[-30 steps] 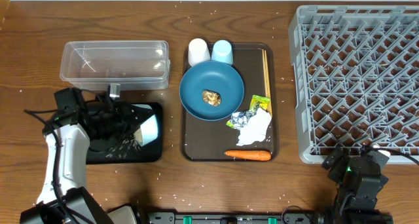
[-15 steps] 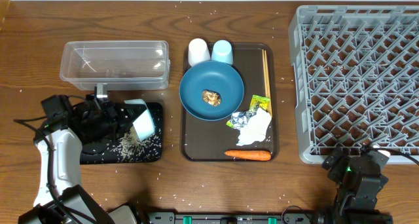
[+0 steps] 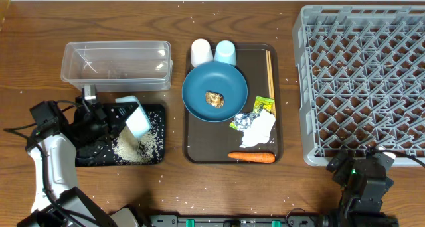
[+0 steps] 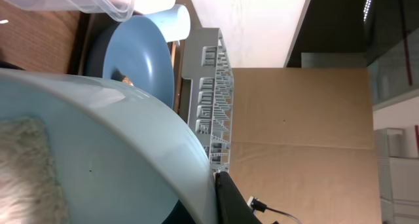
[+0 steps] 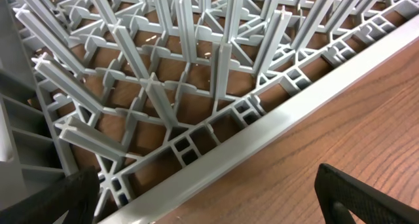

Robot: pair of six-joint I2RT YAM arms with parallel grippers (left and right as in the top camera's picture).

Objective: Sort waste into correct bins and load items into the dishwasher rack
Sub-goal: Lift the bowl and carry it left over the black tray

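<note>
Left tool [image 3: 114, 113] is clenched on the rim of the light blue bowl [image 3: 136, 119], holding it tipped mouth-down over the black tray [image 3: 86, 159]. That tray sits nr the desk's front-left corner, just in front of the clear tub [image 3: 116, 64]. Loose rice [image 3: 136, 146] lies heaped on the tray under the bowl's lip. The left wrist view shows what looks like a patch of rice clinging inside the bowl.

Step in hand, prob.: dumping food waste from bowl into tray, not quite finished.

Right tool [image 5: 216, 191] is released, jaws wide w/ nothing btwn them, parked at the front rim of the dishwasher rack [image 3: 365, 81] nr the desk's front-right corner.

Next move, imo: shake or tilt further to clear the last grains, turn the bowl level, then take it toward the rack. That's a long way across the brown serving tray [image 3: 192, 147] at desk centre, so a handover to the right side may be needed.

Not yet sorted on that tray:
- blue plate [image 3: 199, 94] w/ food lump [image 3: 214, 98]
- napkin [image 3: 260, 129]
- carrot [image 3: 252, 157] at the front edge
- chopsticks [image 3: 269, 71] along the right edge
</note>
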